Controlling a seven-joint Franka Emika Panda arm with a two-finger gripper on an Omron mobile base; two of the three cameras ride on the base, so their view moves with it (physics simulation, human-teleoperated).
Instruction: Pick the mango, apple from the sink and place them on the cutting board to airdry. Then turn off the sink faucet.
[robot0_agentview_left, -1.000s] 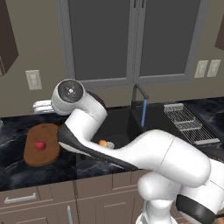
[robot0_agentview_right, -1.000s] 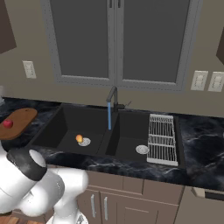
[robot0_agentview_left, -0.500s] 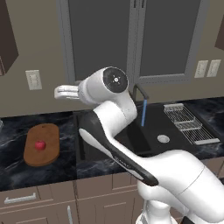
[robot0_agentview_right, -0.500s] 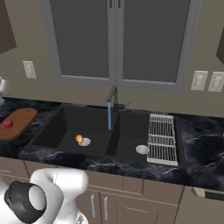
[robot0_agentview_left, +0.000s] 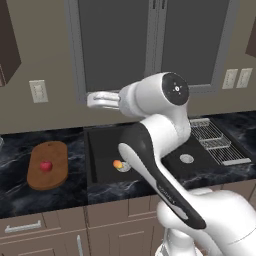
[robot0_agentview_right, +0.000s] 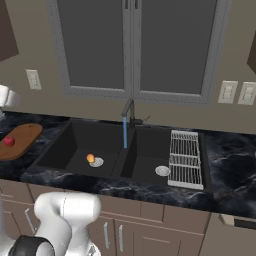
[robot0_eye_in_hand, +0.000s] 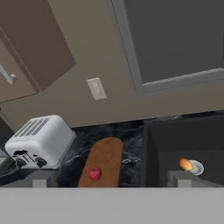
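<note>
The red apple (robot0_agentview_left: 46, 165) lies on the brown cutting board (robot0_agentview_left: 55, 152), left of the black sink (robot0_agentview_left: 102, 142). The orange-yellow mango (robot0_agentview_left: 117, 163) rests by the drain of the left basin. My gripper (robot0_agentview_left: 92, 100) hangs high above the sink's left edge, pointing left, open and empty. In the hand view its fingertips (robot0_eye_in_hand: 39, 181) stand wide apart, with the apple (robot0_eye_in_hand: 94, 173), the board (robot0_eye_in_hand: 107, 151) and the mango (robot0_eye_in_hand: 186, 164) below. The sink faucet (robot0_agentview_right: 128, 111) pours a blue stream between the basins. The right base view has the apple (robot0_agentview_right: 9, 141) and the mango (robot0_agentview_right: 90, 158).
A white toaster (robot0_eye_in_hand: 39, 140) stands on the counter left of the board. A wire drying rack (robot0_agentview_right: 185, 157) lies over the sink's right side. A silver drain (robot0_agentview_right: 162, 170) sits in the right basin. Brown cabinets (robot0_eye_in_hand: 30, 48) hang above the toaster.
The arm has swung right and up, carrying the open hand from over the cutting board to above the sink's left edge. The apple stays on the board.
</note>
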